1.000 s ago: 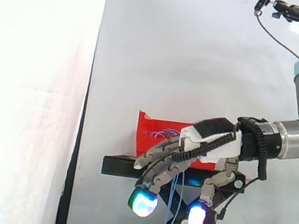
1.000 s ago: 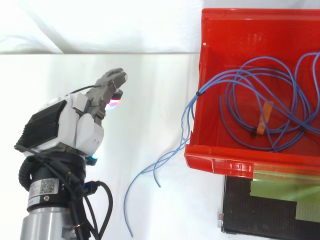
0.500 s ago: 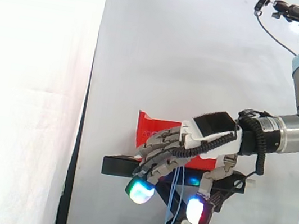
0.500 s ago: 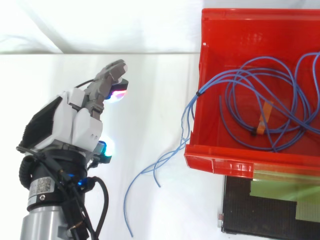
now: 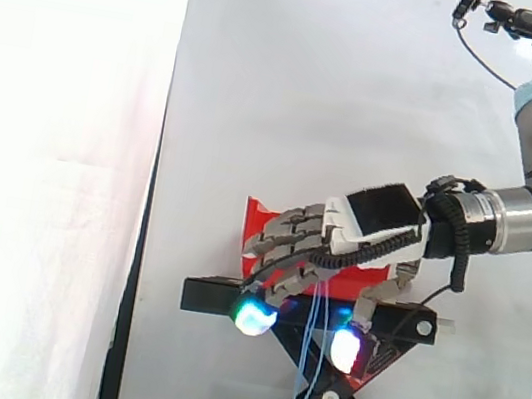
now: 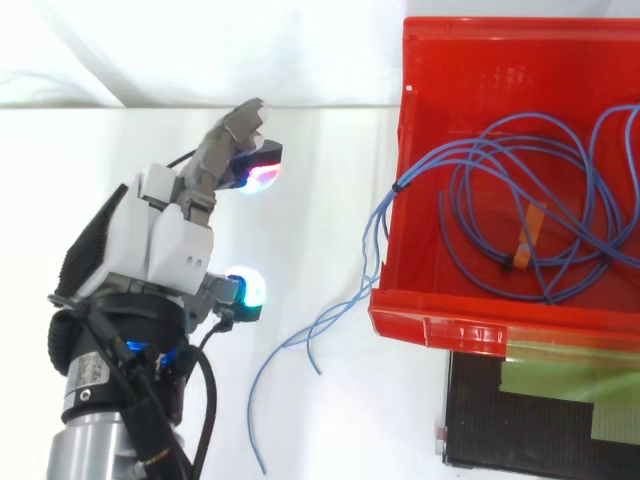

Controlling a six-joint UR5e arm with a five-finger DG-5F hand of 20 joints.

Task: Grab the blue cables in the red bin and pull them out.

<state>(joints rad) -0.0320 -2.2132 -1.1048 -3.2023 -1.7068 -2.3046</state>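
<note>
Blue cables (image 6: 520, 190) lie coiled in the red bin (image 6: 480, 325). Some strands spill over the bin's left wall and hang down (image 6: 300, 345); in the side view they drop below the stand (image 5: 308, 368). My hand (image 6: 165, 245) hovers to the left of the bin, apart from the cables, with its fingers relaxed and spread and nothing between them. In the side view the hand (image 5: 369, 221) is level with the front of the red bin (image 5: 263, 219), glowing fingertips (image 5: 250, 313) pointing down and left.
The bin sits on a black stand (image 5: 220, 299) with a scissor frame beneath. A white curtain hangs behind. A dark panel (image 6: 540, 410) lies below the bin in the top view.
The hand has risen and rolled a little, swinging its fingers up and toward the bin. The cables have not moved.
</note>
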